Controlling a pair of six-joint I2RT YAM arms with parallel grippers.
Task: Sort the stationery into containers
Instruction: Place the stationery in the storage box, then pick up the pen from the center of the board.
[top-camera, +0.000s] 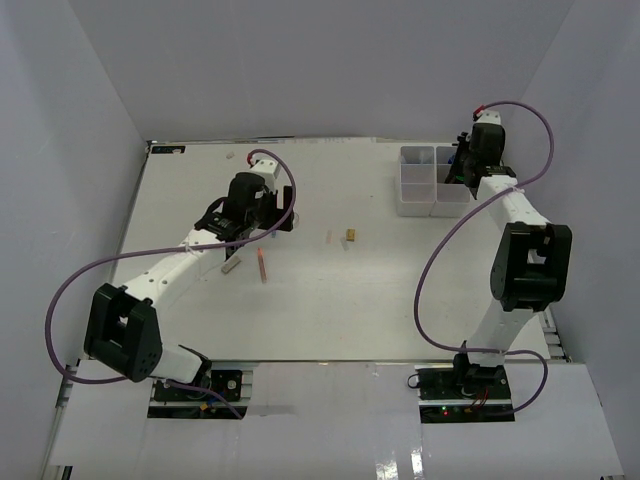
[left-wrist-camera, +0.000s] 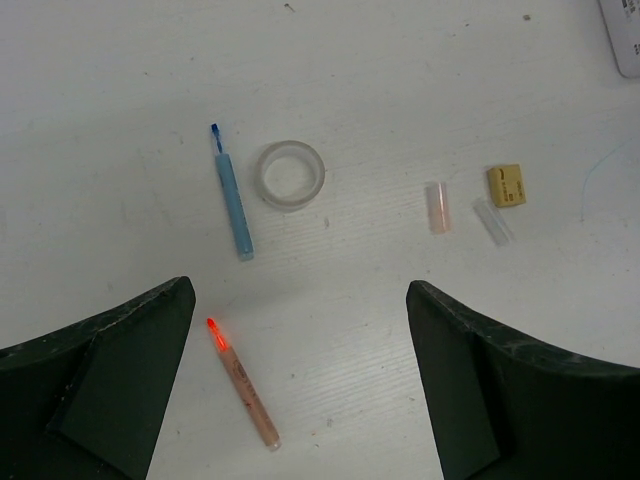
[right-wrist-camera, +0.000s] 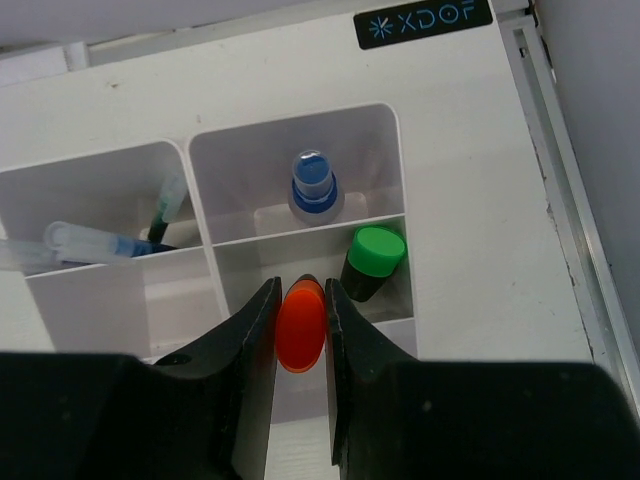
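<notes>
Orange-red-capped black marker (right-wrist-camera: 300, 330) being clamped by right gripper (right-wrist-camera: 300, 290), hovering over white plastic organiser box (right-wrist-camera: 290, 125), beside green-capped marker (right-wrist-camera: 375, 255), left gripper (left-wrist-camera: 300, 290) gaping wide above clear tape ring (left-wrist-camera: 290, 175), thin blue pen (left-wrist-camera: 232, 200)

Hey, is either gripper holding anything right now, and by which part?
Right gripper grips a marker by its orange-red cap; left gripper holds nothing.

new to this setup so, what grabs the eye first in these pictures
The right gripper is shut on an orange-red-capped marker above a white organiser box, beside a green-capped marker standing in its middle compartment. The left gripper hangs wide open over loose items on the table: a clear tape ring, a blue pen and a pink stick.
</notes>
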